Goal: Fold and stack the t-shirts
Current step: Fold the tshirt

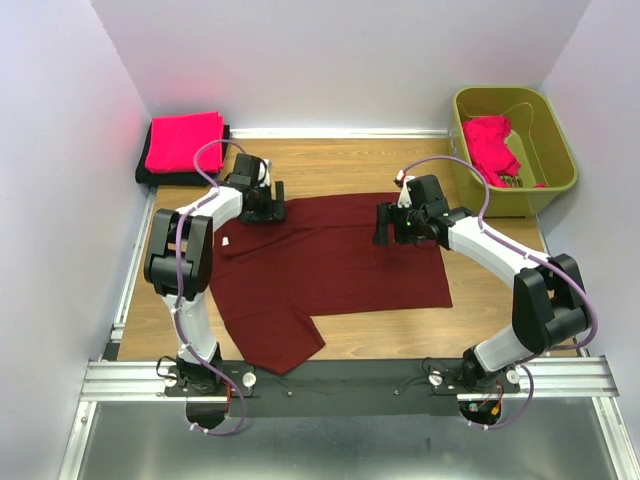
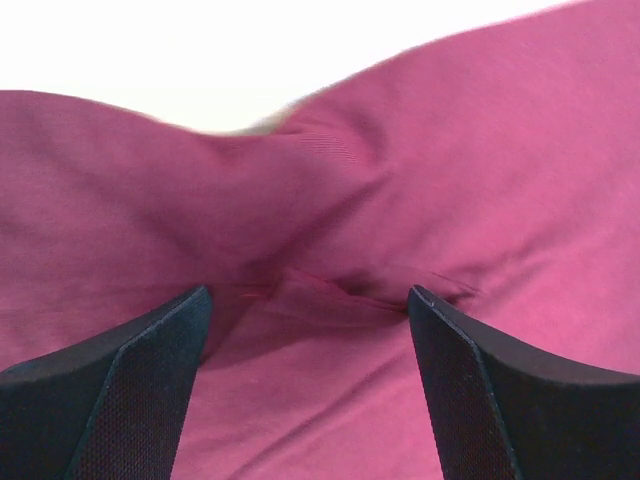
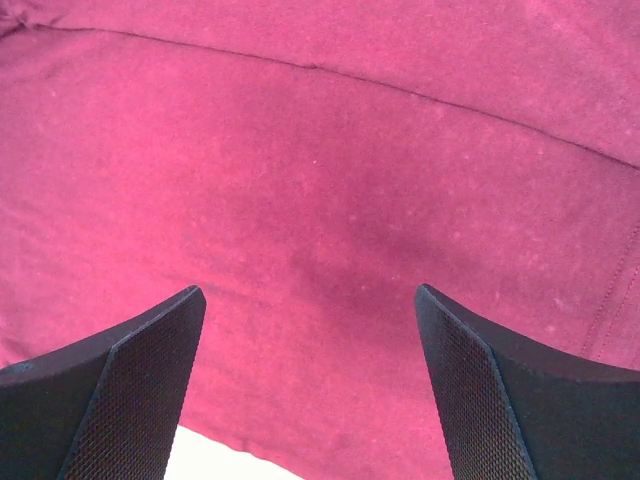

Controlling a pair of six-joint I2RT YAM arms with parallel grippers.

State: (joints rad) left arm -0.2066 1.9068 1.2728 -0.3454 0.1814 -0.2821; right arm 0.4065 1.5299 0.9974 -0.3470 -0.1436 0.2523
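A dark maroon t-shirt [image 1: 330, 265] lies spread on the wooden table, one sleeve toward the near edge. My left gripper [image 1: 268, 203] hovers open over its far left corner; the left wrist view shows puckered cloth [image 2: 330, 290] between the spread fingers [image 2: 150, 370]. My right gripper [image 1: 392, 225] stands open over the shirt's right half; flat cloth [image 3: 320, 250] lies between its fingers [image 3: 480, 380]. A folded pinkish-red t-shirt [image 1: 183, 140] rests on a folded black one [image 1: 150, 178] at the back left. Another pinkish-red t-shirt [image 1: 490, 145] lies crumpled in the bin.
An olive-green plastic bin [image 1: 555, 150] stands at the back right corner. White walls close in the table on three sides. A metal rail [image 1: 340, 378] with both arm bases runs along the near edge.
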